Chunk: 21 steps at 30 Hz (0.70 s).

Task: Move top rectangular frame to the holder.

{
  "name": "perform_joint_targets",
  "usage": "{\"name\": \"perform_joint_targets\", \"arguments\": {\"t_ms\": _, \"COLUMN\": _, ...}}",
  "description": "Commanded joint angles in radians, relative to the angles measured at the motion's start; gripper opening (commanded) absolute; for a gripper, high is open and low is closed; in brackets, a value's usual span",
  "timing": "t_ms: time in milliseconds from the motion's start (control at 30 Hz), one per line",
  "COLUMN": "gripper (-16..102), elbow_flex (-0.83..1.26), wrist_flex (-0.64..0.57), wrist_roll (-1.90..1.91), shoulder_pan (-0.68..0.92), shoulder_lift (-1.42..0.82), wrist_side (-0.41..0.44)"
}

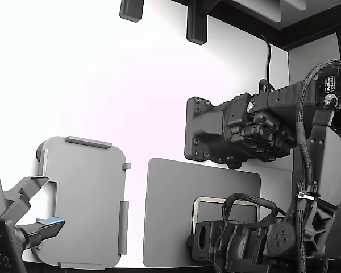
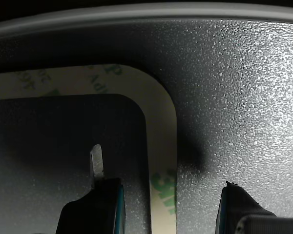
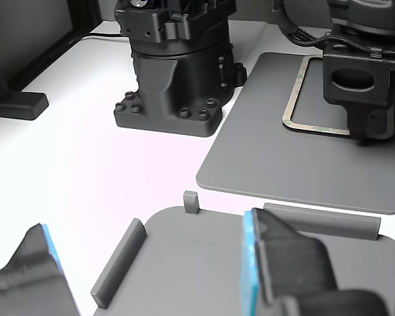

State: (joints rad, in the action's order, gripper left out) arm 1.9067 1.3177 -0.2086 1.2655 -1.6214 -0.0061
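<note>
Frame: the thin tan frame lies flat on the dark grey mat, toward the 4 o'clock part of the mat in the exterior view; only its upper edge, both upper corners and part of its left side show there, the rest is hidden under the arm
Frame up close: in the wrist view a rounded corner of the frame shows faint green print on beige, with the mat's pebbled surface visible through its open middle
Pincer: the pincer hangs low over the frame with its jaws apart, one fingertip inside the opening and the other outside, so the frame's side strip runs between them; nothing is held yet
Holder: the light grey plate with raised edge tabs sits at 9 o'clock from the mat in the exterior view, well apart from the frame, and carries nothing
Second arm: another pincer sits at the plate's 8 o'clock edge in the exterior view
Bench: white bench under both plates
Handling: the frame looks very light, thin and bendy, likely to flex or droop if lifted by one side, and it lies flush on the mat, so little edge to catch
Where to hold: across the straight side strip just past the corner, pinched flat and gently
</note>
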Motion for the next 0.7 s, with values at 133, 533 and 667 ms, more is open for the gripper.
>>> {"name": "perform_joint_targets", "arguments": {"t_ms": 133, "gripper": 69, "elbow_flex": 0.005, "wrist_flex": -0.021, "wrist_roll": 0.017, "shoulder_pan": -0.021, "shoulder_lift": -0.014, "wrist_side": -0.002}}
{"name": "perform_joint_targets", "arguments": {"t_ms": 533, "gripper": 63, "elbow_flex": 0.031, "wrist_flex": -0.043, "wrist_roll": 0.025, "shoulder_pan": -0.021, "shoulder_lift": -0.005, "wrist_side": 0.005}}
{"name": "perform_joint_targets", "arguments": {"t_ms": 667, "gripper": 60, "elbow_flex": 0.040, "wrist_flex": -0.051, "wrist_roll": 0.026, "shoulder_pan": -0.021, "shoulder_lift": -0.006, "wrist_side": 0.009}}
